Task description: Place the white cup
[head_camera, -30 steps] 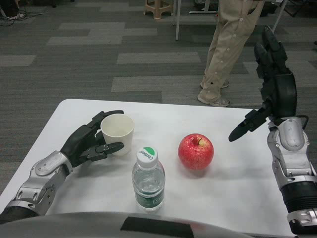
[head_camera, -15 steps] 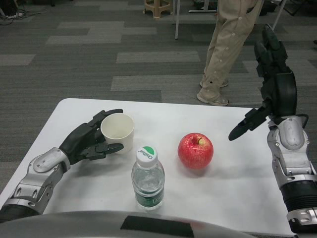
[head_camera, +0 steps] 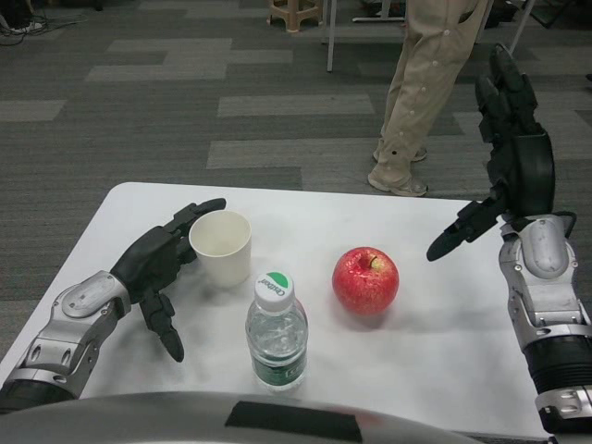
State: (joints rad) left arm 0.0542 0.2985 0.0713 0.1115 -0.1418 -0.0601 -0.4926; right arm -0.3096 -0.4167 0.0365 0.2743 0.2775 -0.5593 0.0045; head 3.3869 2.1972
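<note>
While the white cup stands upright on the white table, near its left side and just behind the water bottle, the left hand lies beside it with fingers spread, holding nothing; upper fingers reach around the cup's far side and may touch it. The right hand hangs raised and wide over the table's right edge, also empty. A likely risk is that the left fingers catch the rim as the arm draws away and tip the light cup toward the bottle or the apple. Compared with half a second ago, the lower fingers no longer wrap the cup's front; they now point down toward the table, so the grip looks released.
</note>
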